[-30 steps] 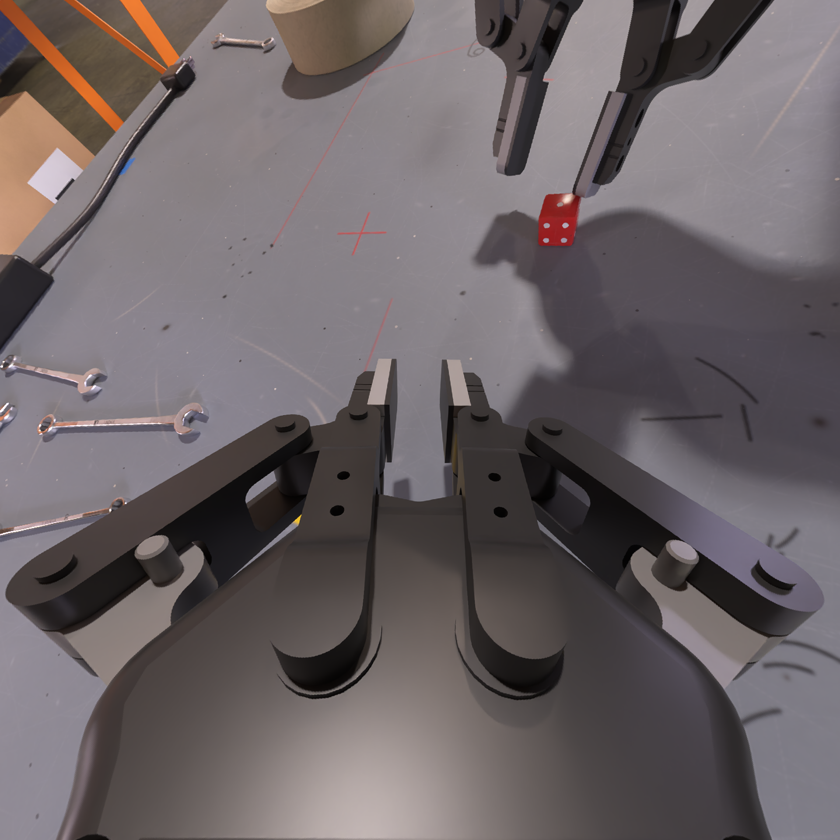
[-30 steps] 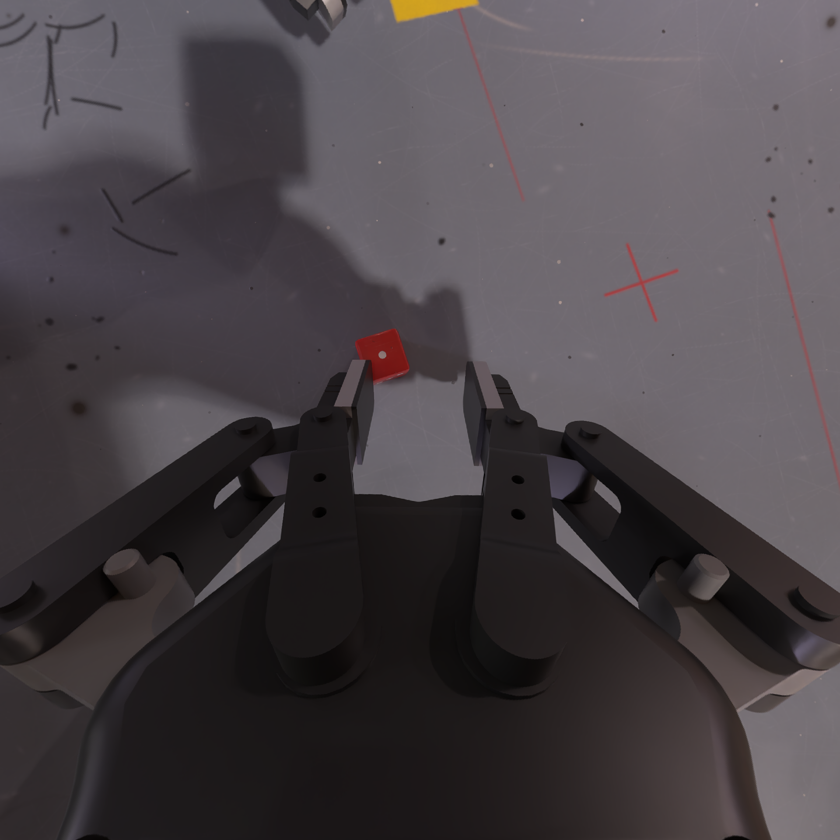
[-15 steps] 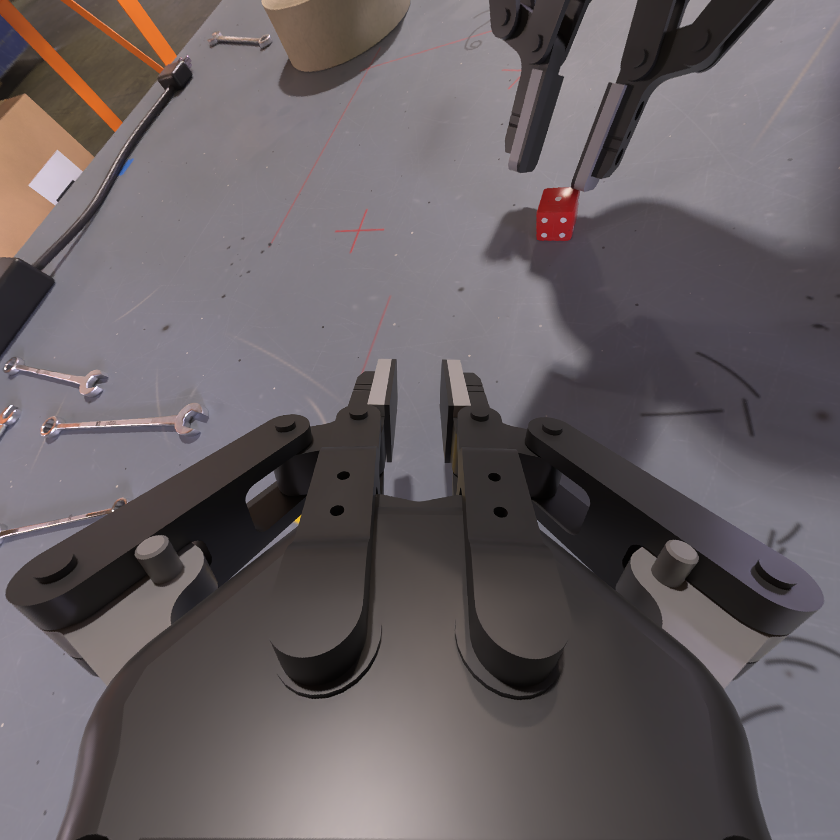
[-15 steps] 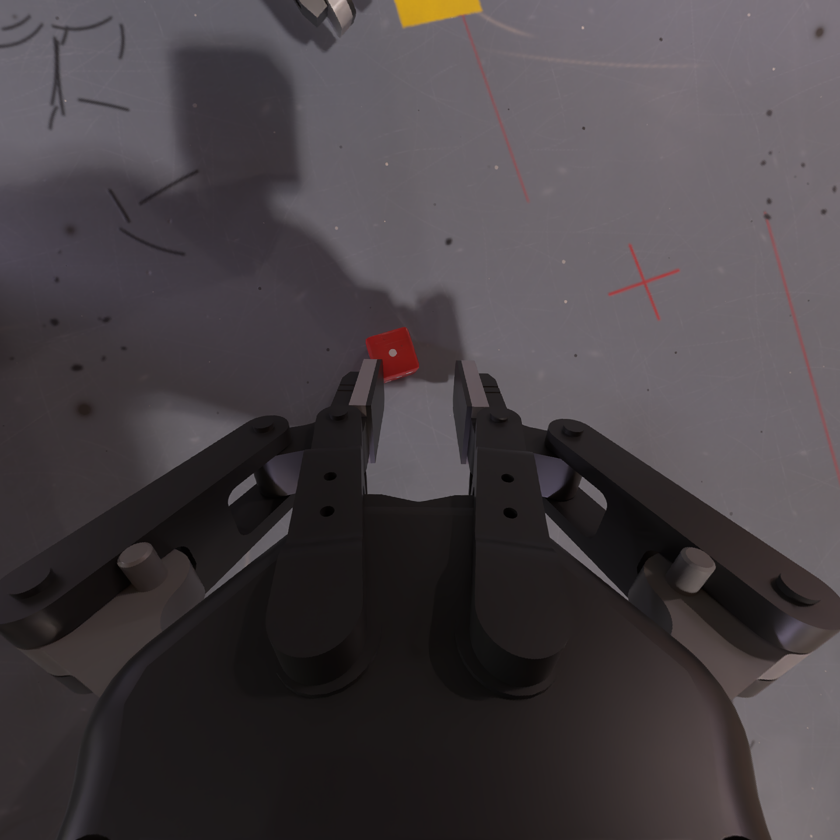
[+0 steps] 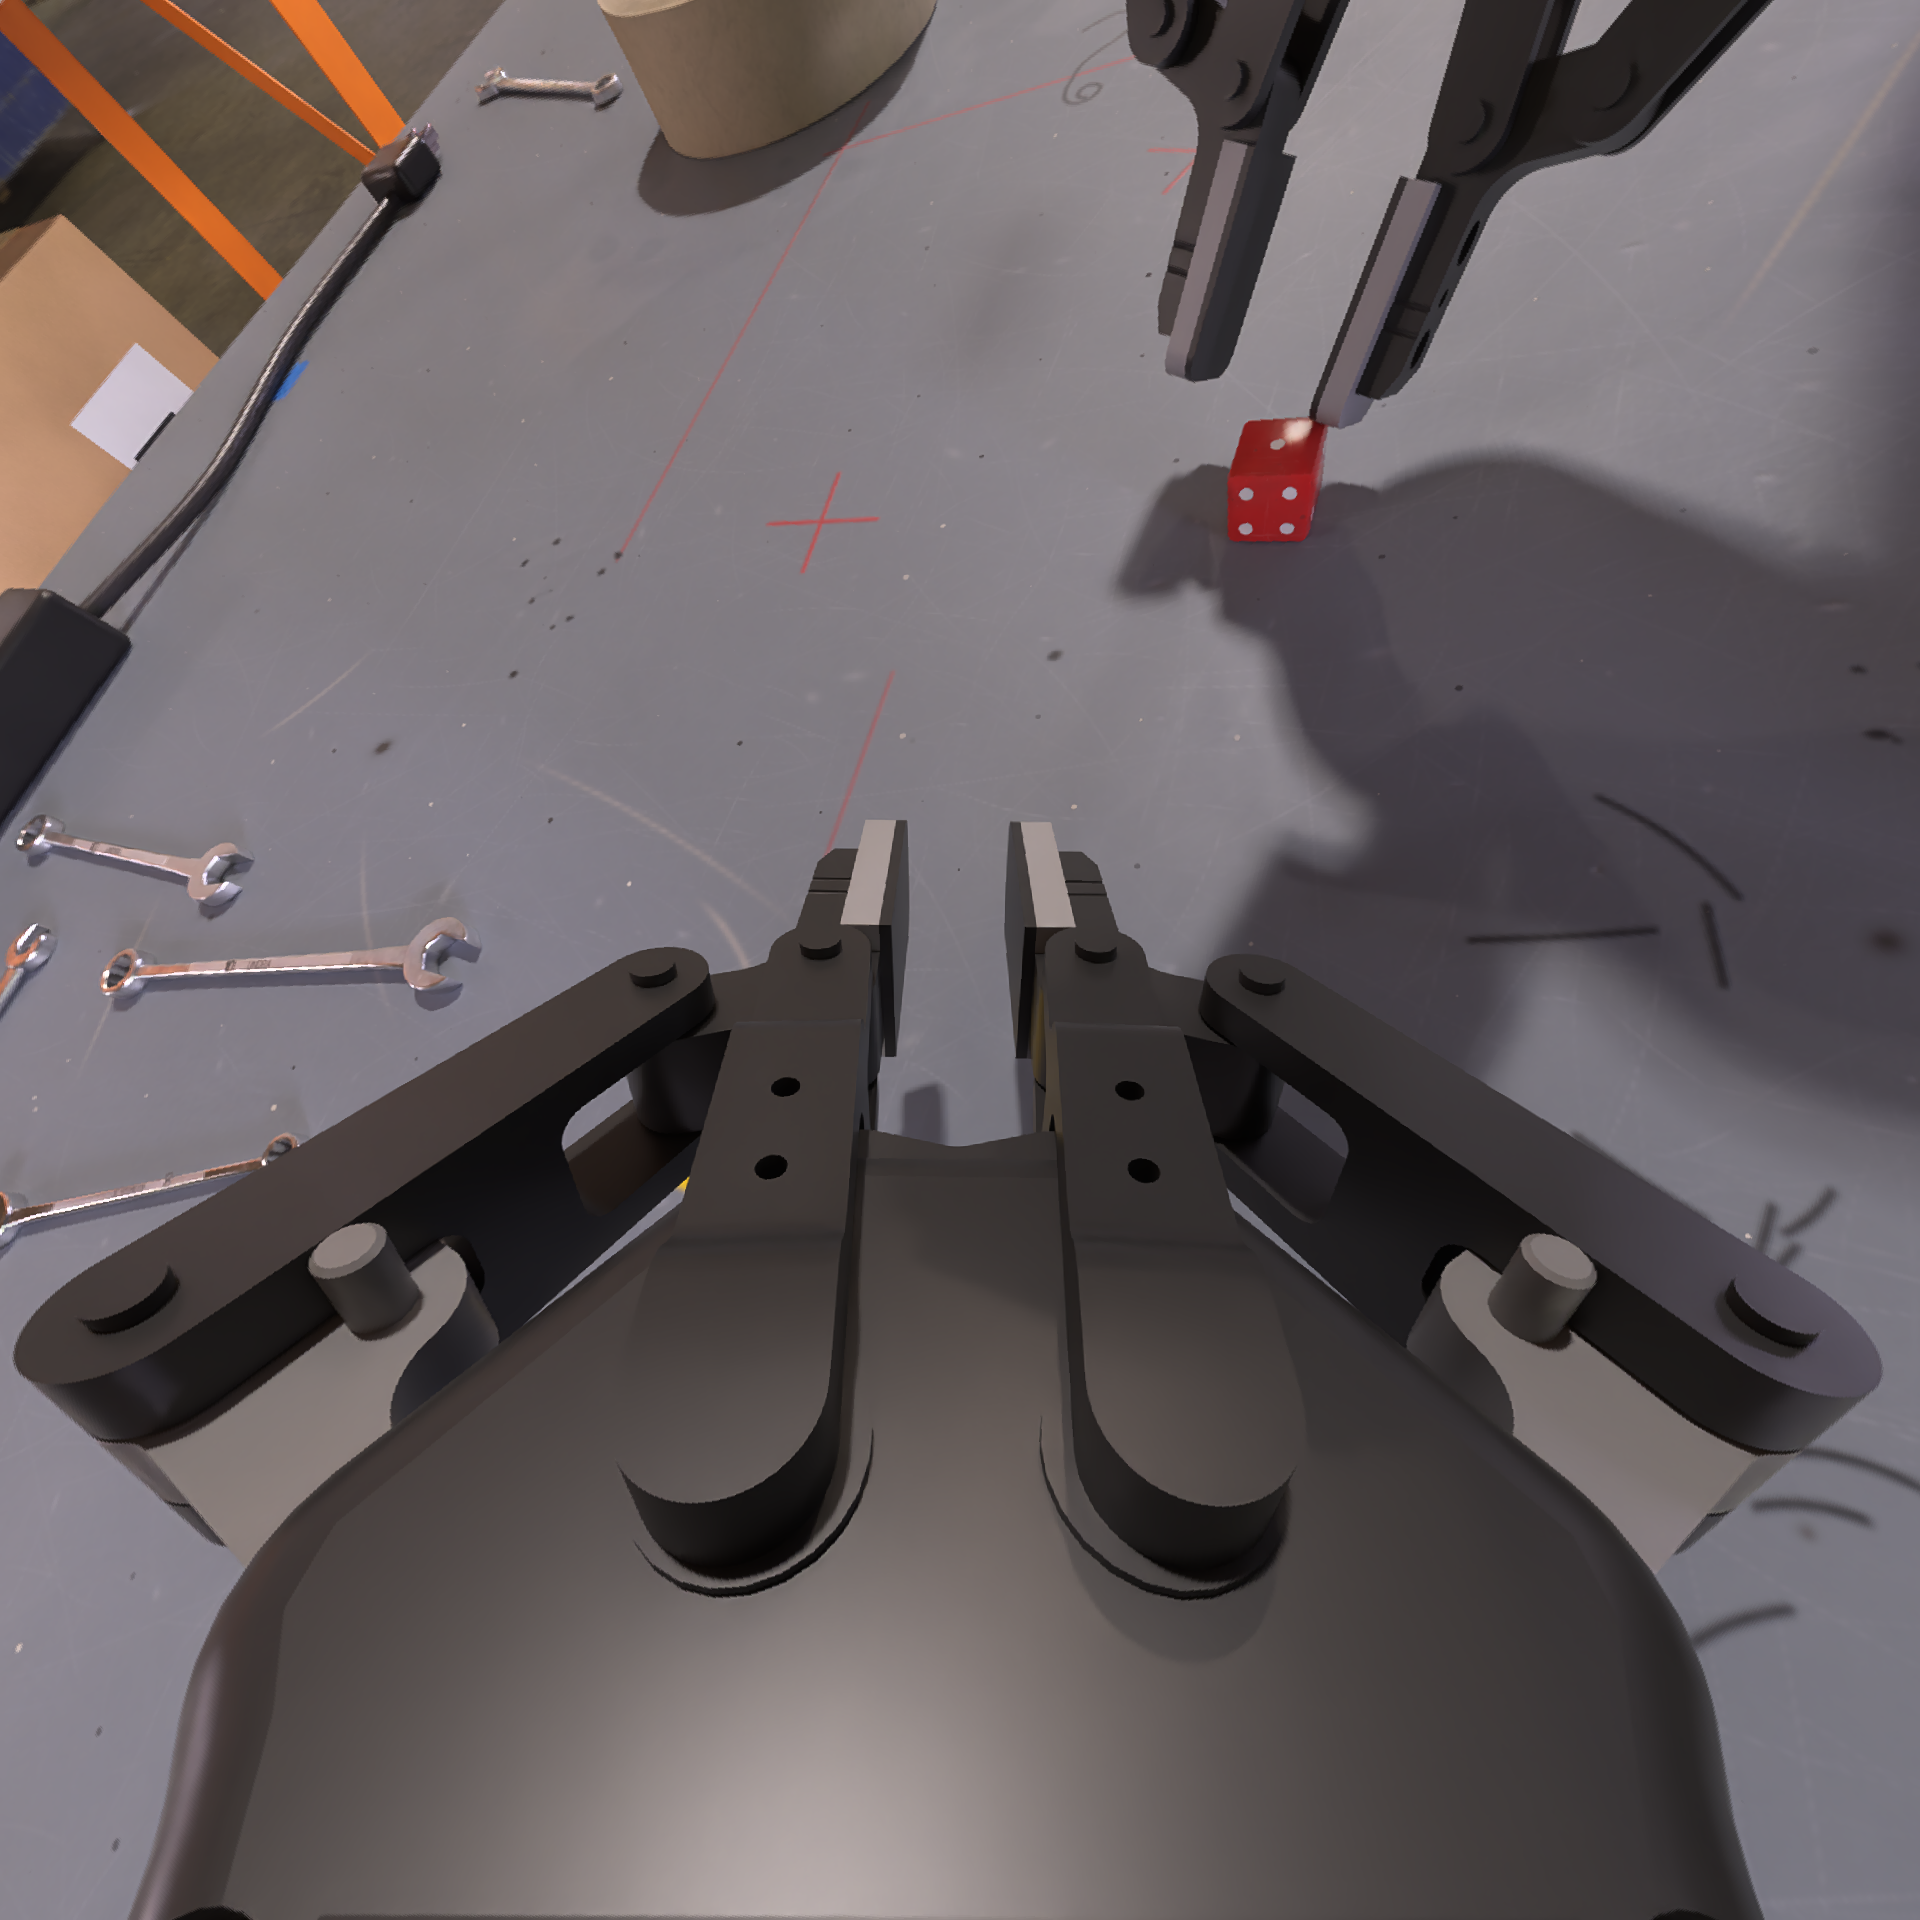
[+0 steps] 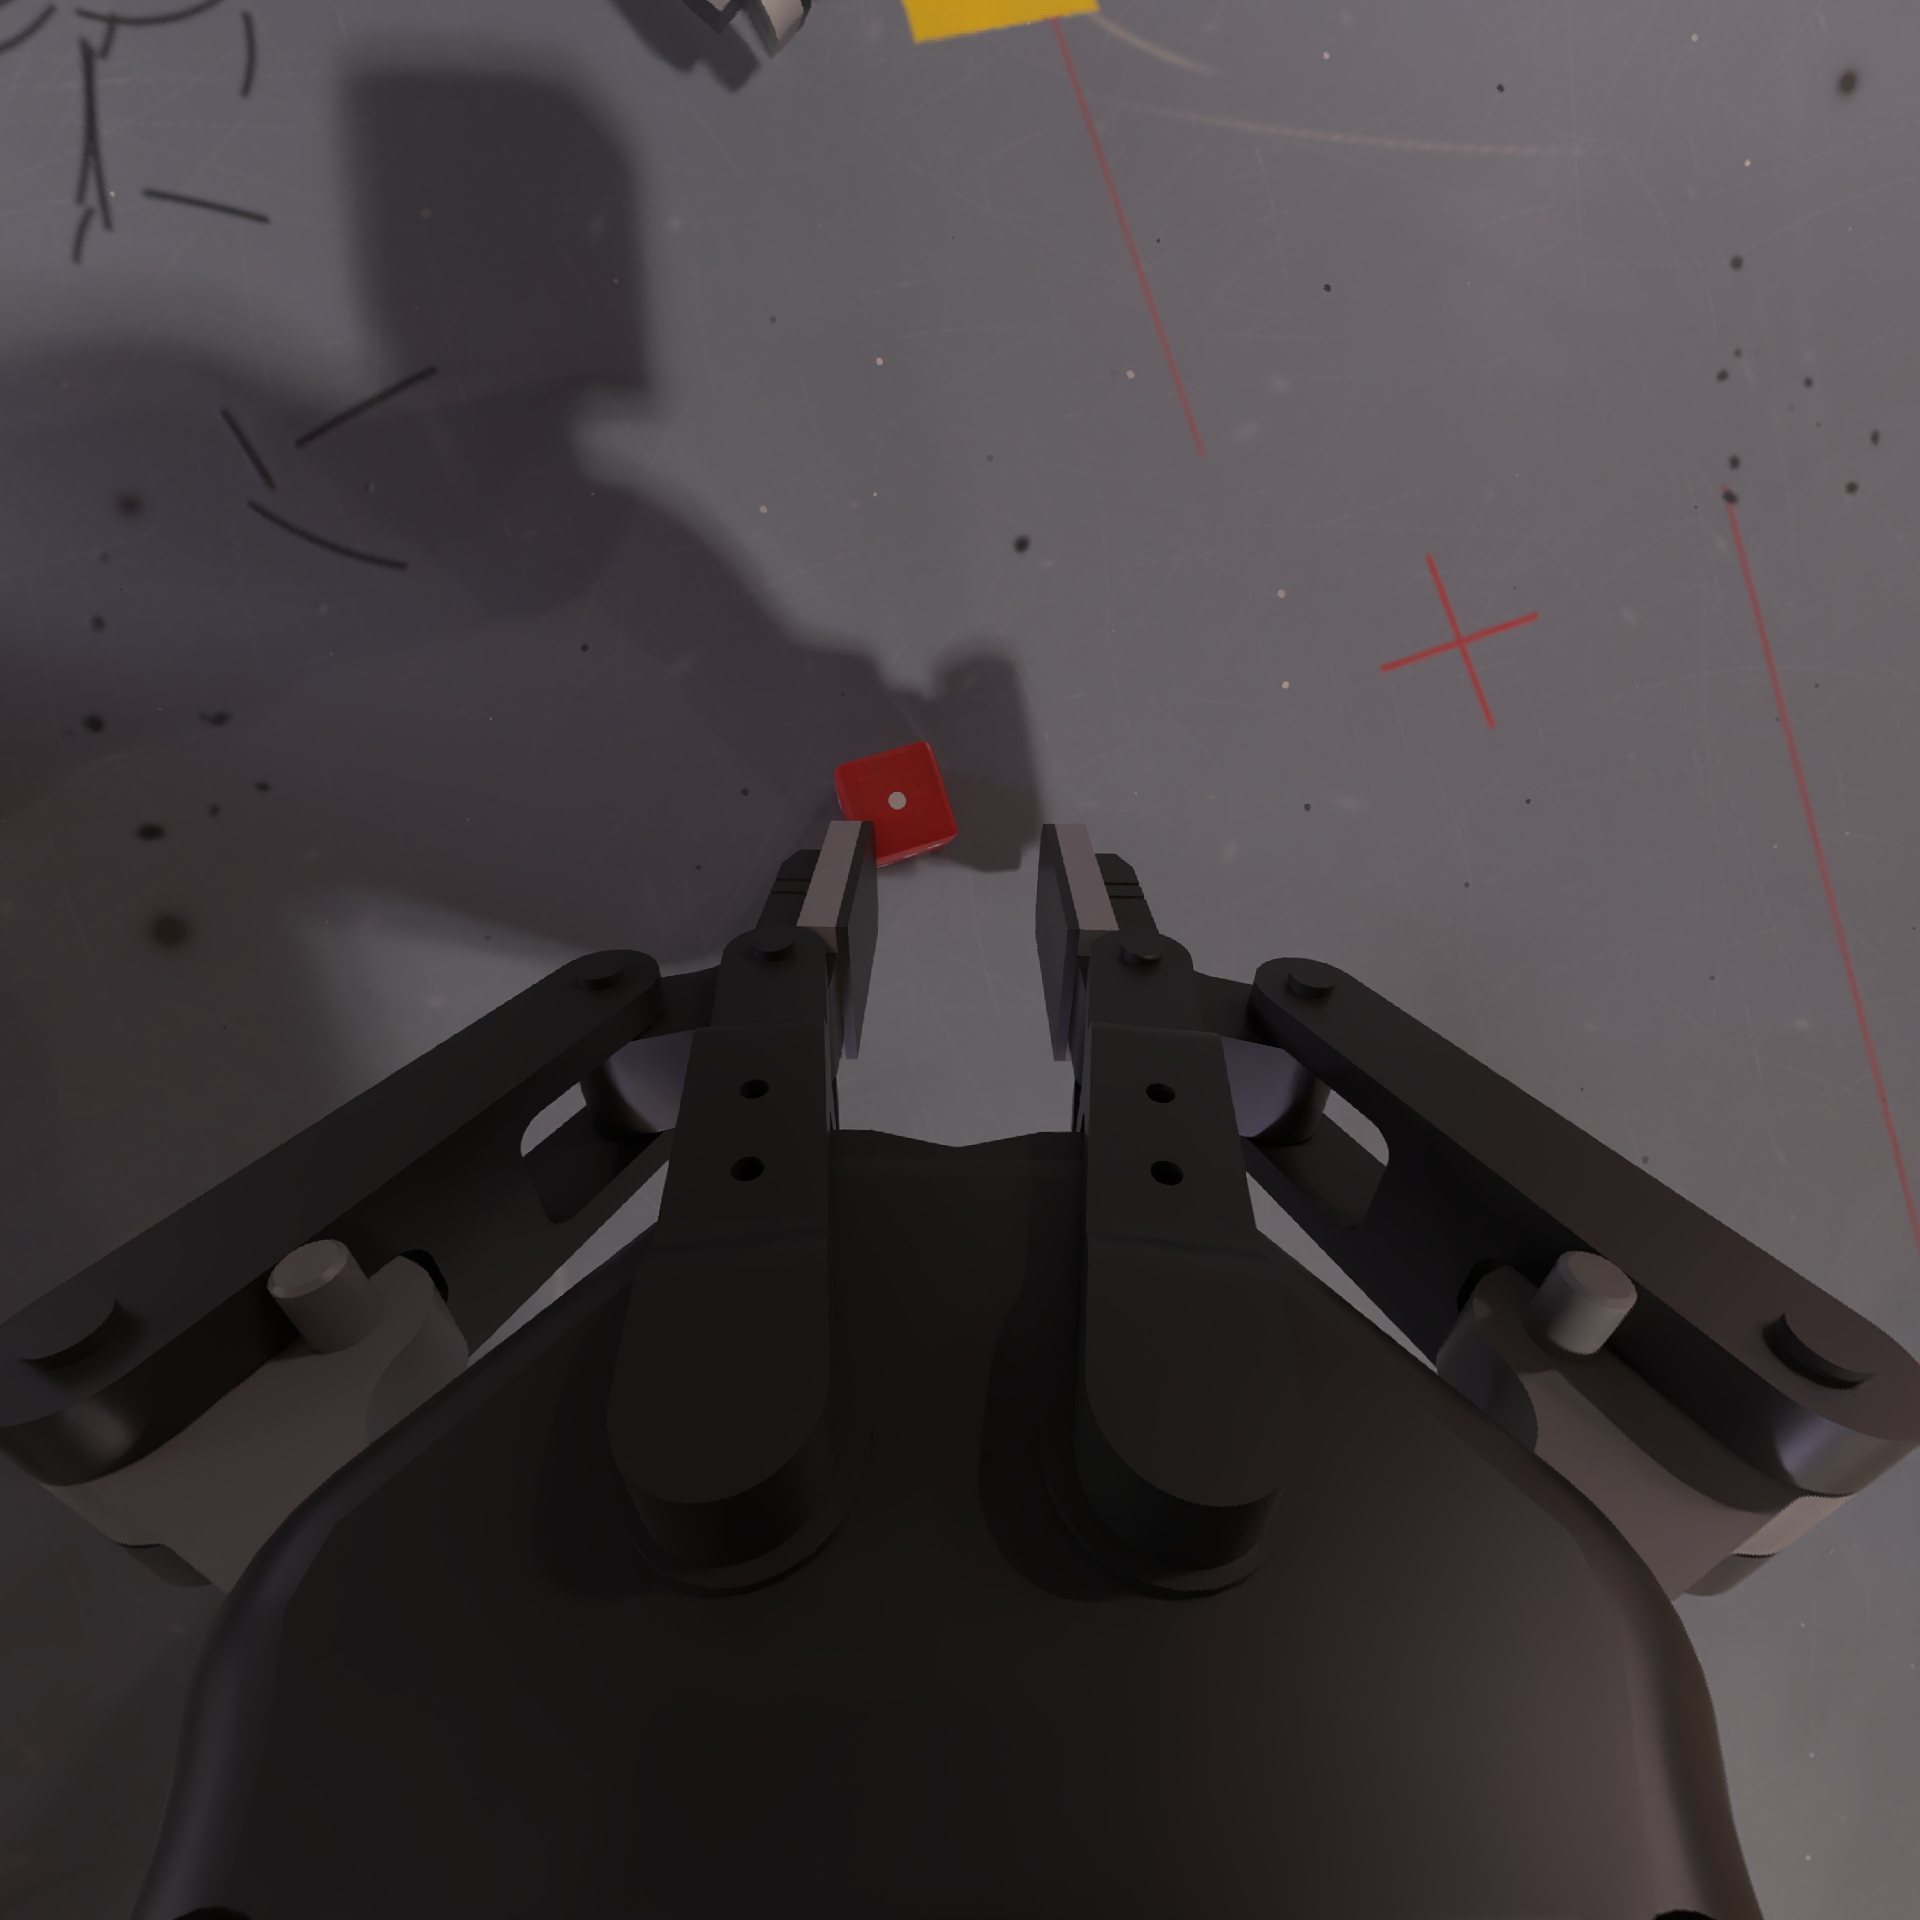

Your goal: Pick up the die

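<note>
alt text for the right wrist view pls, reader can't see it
The right tool, fingers apart, hovers over a small red die on the scuffed grey tabletop; its left fingertip overlaps the die's edge, so the die sits off-centre. The die shows one white pip.

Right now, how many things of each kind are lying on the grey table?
Wrenches: 5, one cut off by the picture edge
Red die: 1
Tan round block: 1
Black cable: 1
Black box: 1
Yellow flat piece: 1
Total: 10
</note>
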You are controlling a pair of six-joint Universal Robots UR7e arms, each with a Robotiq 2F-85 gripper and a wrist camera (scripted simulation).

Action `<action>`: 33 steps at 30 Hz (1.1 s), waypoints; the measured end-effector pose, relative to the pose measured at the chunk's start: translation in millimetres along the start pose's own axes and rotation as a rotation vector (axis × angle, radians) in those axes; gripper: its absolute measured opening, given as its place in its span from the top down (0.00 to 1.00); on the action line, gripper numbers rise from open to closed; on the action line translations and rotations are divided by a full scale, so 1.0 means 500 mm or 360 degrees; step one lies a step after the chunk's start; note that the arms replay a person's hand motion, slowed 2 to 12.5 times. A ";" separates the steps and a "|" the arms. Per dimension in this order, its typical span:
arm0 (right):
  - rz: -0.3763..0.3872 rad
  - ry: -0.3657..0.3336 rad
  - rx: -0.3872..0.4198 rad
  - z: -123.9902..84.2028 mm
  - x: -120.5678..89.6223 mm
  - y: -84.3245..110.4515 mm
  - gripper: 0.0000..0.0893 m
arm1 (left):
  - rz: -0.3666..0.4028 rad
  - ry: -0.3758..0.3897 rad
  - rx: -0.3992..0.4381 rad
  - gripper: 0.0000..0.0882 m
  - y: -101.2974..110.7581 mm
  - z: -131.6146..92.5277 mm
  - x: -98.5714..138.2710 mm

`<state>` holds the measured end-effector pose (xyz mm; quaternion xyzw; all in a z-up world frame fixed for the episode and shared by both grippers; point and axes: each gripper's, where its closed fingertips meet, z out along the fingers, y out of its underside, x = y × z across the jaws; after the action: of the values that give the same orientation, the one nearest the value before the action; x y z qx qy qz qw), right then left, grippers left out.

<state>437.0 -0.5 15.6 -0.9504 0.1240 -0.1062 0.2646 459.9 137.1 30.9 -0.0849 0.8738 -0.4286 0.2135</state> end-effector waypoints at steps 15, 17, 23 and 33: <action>0.0025 0.0034 0.0062 -0.012 0.006 -0.006 0.92 | 0.0012 -0.0004 -0.0003 0.81 0.001 0.000 0.001; 0.0015 0.0026 0.0072 -0.012 0.004 -0.010 0.87 | 0.0013 -0.0004 -0.0004 0.81 0.001 0.000 0.001; -0.0028 -0.0003 0.0062 -0.008 0.000 -0.017 0.70 | 0.0018 -0.0001 -0.0007 0.81 0.001 0.000 0.002; -0.0116 -0.0131 -0.0032 0.017 -0.007 -0.017 0.60 | 0.0015 -0.0001 -0.0009 0.81 0.003 0.000 0.002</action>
<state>437.4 11.6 12.4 -0.9605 0.0793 -0.0754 0.2558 459.2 137.5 29.4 -0.0815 0.8754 -0.4251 0.2154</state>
